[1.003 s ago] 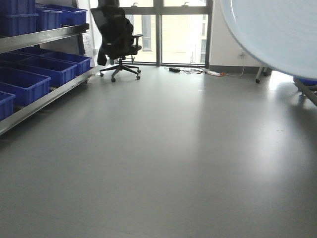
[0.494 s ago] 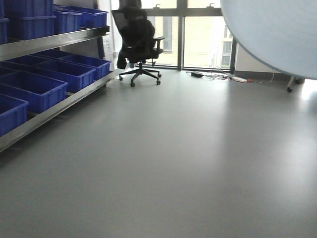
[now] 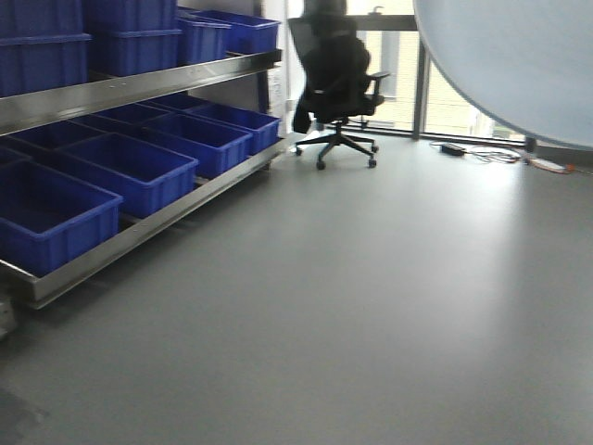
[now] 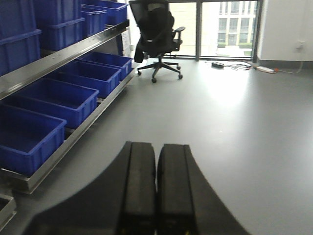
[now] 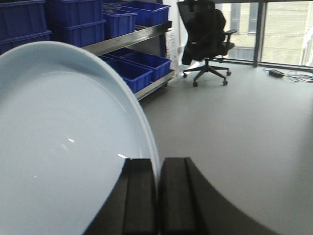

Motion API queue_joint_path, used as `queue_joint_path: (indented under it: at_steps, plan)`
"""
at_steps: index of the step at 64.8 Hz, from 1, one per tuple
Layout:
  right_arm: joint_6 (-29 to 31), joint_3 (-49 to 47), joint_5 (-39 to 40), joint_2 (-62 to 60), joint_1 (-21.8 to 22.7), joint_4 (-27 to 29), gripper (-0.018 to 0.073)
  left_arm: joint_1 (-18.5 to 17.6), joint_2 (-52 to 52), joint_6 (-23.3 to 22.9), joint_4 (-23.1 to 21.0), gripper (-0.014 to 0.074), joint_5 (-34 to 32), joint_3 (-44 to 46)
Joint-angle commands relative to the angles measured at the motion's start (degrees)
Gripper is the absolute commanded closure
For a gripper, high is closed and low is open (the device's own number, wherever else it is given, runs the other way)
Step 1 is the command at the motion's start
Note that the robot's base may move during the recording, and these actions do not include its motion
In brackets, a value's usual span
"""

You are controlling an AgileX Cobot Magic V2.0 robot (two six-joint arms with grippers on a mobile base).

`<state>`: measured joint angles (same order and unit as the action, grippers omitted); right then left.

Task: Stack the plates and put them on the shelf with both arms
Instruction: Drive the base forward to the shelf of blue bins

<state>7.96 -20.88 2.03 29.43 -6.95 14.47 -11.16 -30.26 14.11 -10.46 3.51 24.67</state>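
Plate (image 5: 63,147) up close: smooth pale blue-white glaze, glossy, tiny highlights on it. Shelf (image 3: 139,89) rail, brushed steel with a dull shine. Crates (image 3: 139,171), blue plastic, faintly shiny. Floor (image 3: 371,306) smooth grey, soft sheen under the windows. Left gripper (image 4: 157,152), matt black, plastic-looking.

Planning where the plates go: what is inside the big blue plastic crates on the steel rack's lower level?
The nearest blue plastic crates on the brushed steel rack show bare blue floors, nothing inside. Upper-level crates hide their insides behind their walls.
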Motion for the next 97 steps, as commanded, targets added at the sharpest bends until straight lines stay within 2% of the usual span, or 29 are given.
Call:
queue_joint_path:
  at_steps: [1,97]
  plan:
    - [0.02,-1.78,5.51,-0.03,0.06,-0.20,0.0503,0.02,-0.02,0.03,-0.20,0.0514,-4.54,1.67]
    - [0.02,-1.78,5.51,-0.03,0.06,-0.20,0.0503,0.02,-0.02,0.03,-0.20,0.0514,-4.54,1.67]
